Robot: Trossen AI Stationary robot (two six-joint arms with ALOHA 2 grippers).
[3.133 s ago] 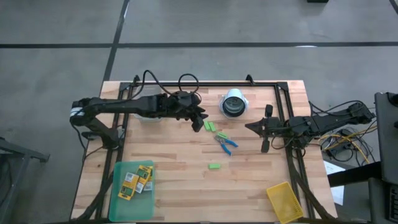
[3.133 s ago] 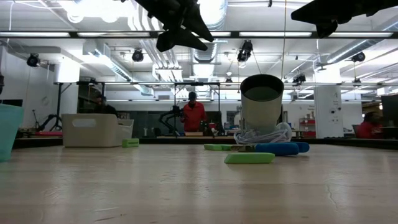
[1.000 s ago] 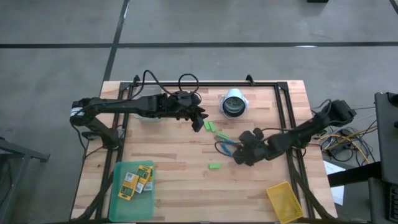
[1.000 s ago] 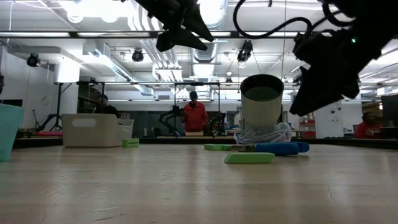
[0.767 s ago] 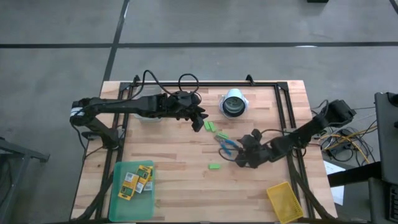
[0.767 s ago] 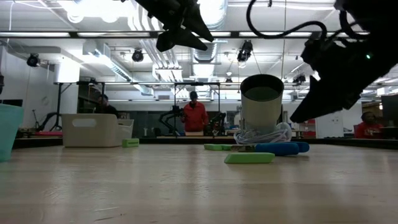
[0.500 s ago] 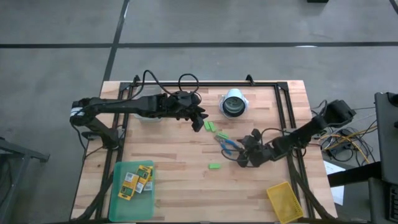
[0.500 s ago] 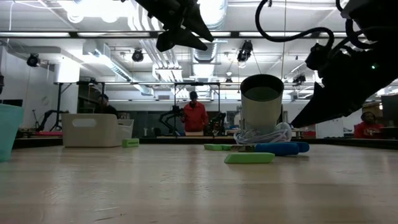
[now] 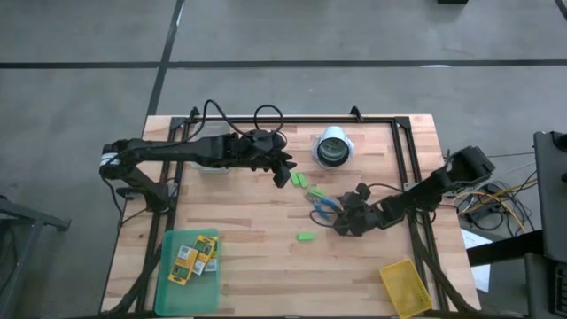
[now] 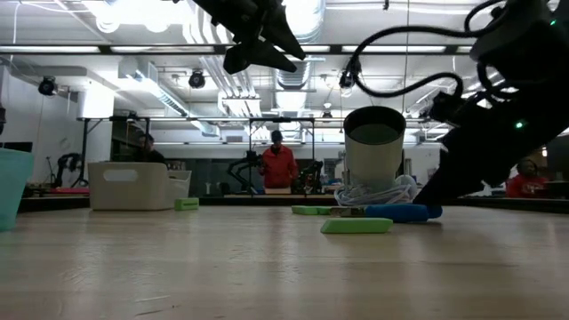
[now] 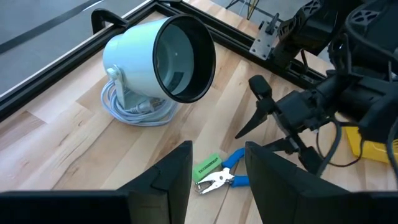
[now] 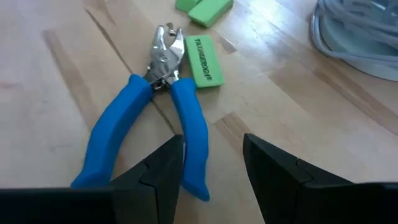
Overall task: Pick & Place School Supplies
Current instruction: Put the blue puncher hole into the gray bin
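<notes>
Blue-handled pliers (image 12: 155, 124) lie flat on the wood table, with three light-green erasers (image 9: 299, 180) (image 9: 315, 192) (image 9: 306, 237) around them. My right gripper (image 9: 337, 216) hovers low at the pliers' (image 9: 322, 206) handle ends, open; one handle tip (image 12: 196, 183) shows between its fingers (image 12: 158, 171) without touching. My left gripper (image 9: 289, 170) hangs open above the table's far middle, holding nothing. Yellow-and-green crayon boxes (image 9: 195, 255) lie in the green tray (image 9: 168, 282) at the near left.
A white lamp-like cylinder (image 9: 332, 147) with a coiled cable lies at the far middle, close behind the pliers. A small yellow bin (image 9: 406, 285) sits at the near right corner. A black frame (image 9: 403, 151) runs along the table's edges. People stand in the room beyond.
My right gripper has come down toward the table beside the pliers' handles, opening on the way. The pliers and erasers have not moved.
</notes>
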